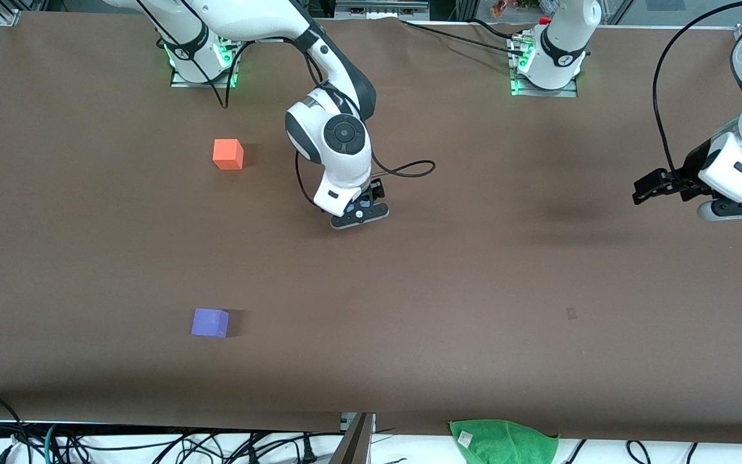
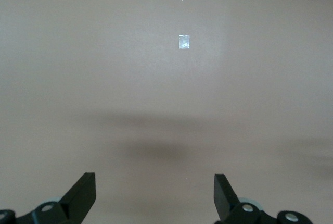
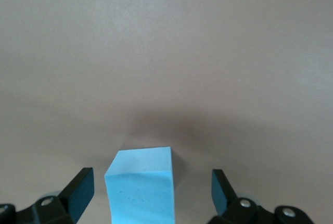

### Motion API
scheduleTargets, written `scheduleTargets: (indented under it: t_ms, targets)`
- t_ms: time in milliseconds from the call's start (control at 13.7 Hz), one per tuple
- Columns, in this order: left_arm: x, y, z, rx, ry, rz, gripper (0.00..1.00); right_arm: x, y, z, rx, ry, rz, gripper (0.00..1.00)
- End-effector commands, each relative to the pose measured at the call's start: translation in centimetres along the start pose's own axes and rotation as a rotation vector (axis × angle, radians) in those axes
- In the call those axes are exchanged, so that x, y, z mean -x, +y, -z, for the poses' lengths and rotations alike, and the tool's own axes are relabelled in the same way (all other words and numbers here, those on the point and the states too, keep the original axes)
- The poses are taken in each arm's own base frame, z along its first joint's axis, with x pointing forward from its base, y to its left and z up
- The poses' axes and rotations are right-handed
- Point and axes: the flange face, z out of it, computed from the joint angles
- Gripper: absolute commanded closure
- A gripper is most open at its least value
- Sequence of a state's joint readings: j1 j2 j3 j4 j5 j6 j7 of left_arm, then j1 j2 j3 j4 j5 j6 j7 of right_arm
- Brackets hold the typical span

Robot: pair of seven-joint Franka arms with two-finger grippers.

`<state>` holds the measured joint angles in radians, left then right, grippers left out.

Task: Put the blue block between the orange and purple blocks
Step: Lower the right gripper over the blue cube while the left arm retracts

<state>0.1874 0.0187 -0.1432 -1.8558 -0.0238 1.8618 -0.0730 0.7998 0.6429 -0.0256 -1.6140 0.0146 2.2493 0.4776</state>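
- The right tool (image 1: 359, 216) hangs low over the middle of the tabletop (image 1: 474, 290), pointing down; its fingers (image 3: 80, 190) stand apart with the blue block (image 3: 140, 185) sitting between them; in the right wrist view a gap shows on each side of the block, so neither finger touches it.
- The blue block rests on the tabletop directly under this tool; in the front view the tool's body hides it.
- The orange block (image 1: 228, 154) lies on the tabletop, well apart from the right tool, toward the right arm's end and farther from the front camera than the tool's spot.
- The purple block (image 1: 210, 322) lies also toward the right arm's end, well apart from the tool and nearer to the front camera than it; the orange block and the purple block are well apart from each other, with bare tabletop between them.
- The left tool (image 1: 646, 192) waits above the left arm's end of the tabletop; its fingers (image 2: 83, 193) are spread wide with nothing between them; only bare tabletop and a small pale mark (image 2: 184, 41) lie below it.
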Motion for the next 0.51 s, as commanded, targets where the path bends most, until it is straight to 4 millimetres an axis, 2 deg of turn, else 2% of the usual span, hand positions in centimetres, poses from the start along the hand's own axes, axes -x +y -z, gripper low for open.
scheduleTargets:
  t_ms: [0,291,437]
  targets:
    - [-0.3,-0.5,0.6,0.025,-0.002,-0.02,0.0,3.1,0.5,-1.0,-0.013,0.019,0.006,0.0]
    - [-0.3,-1.3,0.7,0.027,0.0,-0.008,0.0,5.1,0.1,-0.6,-0.014,0.005,0.026,0.0]
    - [-0.3,-0.9,0.5,0.017,-0.001,-0.036,0.0,5.8,-0.1,-0.2,-0.015,0.004,0.031,0.0]
